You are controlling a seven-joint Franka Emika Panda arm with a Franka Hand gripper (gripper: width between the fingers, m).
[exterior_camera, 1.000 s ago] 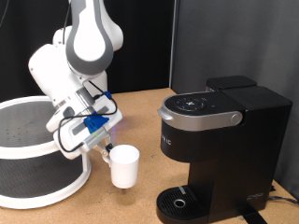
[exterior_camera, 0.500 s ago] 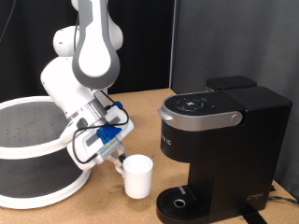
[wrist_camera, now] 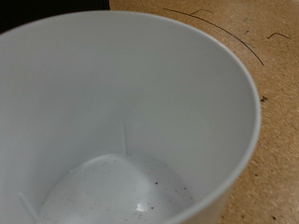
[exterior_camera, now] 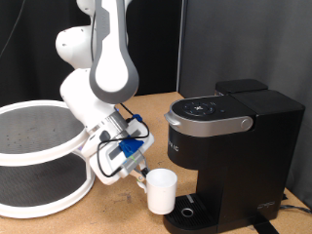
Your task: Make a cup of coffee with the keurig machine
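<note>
Brown particleboard desk point(exterior_camera: 146, 107) against a dark backdrop; contents as follows.

Keurig machine point(exterior_camera: 234, 156): large black boxy coffee maker at the exterior view's right, silver-grey rim around a top panel of buttons, round drip tray point(exterior_camera: 187, 208) at its foot, lid down.

Cup point(exterior_camera: 160, 190): plain white, with a handle, slightly tapered, upright, just beside the drip tray on the exterior view's left, near the machine's front. Whether it rests on the desk or is lifted off it cannot be told. The wrist view looks straight down into the cup point(wrist_camera: 121, 121): interior with no liquid in it, a few dark specks on the bottom, faint vertical seams on the wall, bare desk beyond the rim.

End effector point(exterior_camera: 142, 177): low at the cup's side, on the exterior view's left of it, with blue fittings and looped cables behind. Fingers appear to hold the cup by its handle, though the contact is small and partly hidden.

White Franka arm point(exterior_camera: 102, 68): rises from the exterior view's top, bending down to the cup.

Round white mesh-topped stand point(exterior_camera: 39, 146): exterior view's left, two tiers.
</note>
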